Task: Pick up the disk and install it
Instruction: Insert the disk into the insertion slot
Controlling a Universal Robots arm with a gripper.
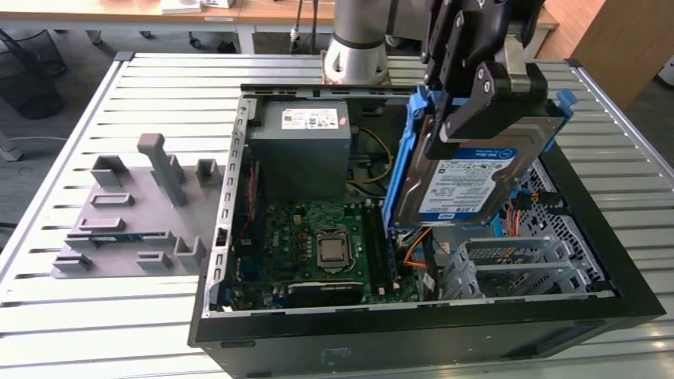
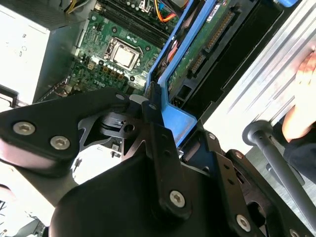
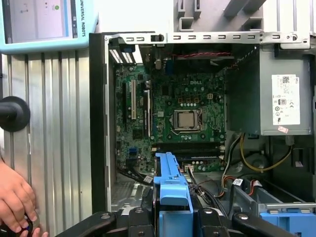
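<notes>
The disk (image 1: pixel 474 178), a silver hard drive with a blue-and-white label in a blue bracket, hangs tilted nearly on edge above the open computer case (image 1: pixel 421 324), over its side at the exterior view's right. My gripper (image 1: pixel 487 118) is shut on the disk's upper end. In the second wrist view my gripper (image 2: pixel 154 109) pinches the blue bracket (image 2: pixel 180 121), and the case's green motherboard shows beside it. In the first wrist view the bracket (image 3: pixel 170 180) sticks out from my gripper (image 3: pixel 170 217) over the case interior.
Inside the case lie a green motherboard (image 1: pixel 316 245), a grey power-supply box (image 1: pixel 303 150) and a metal drive cage (image 1: pixel 526 260). A grey fixture (image 1: pixel 137 213) stands on the slatted table at the exterior view's left. A person's hand (image 3: pixel 15 200) rests beside the case.
</notes>
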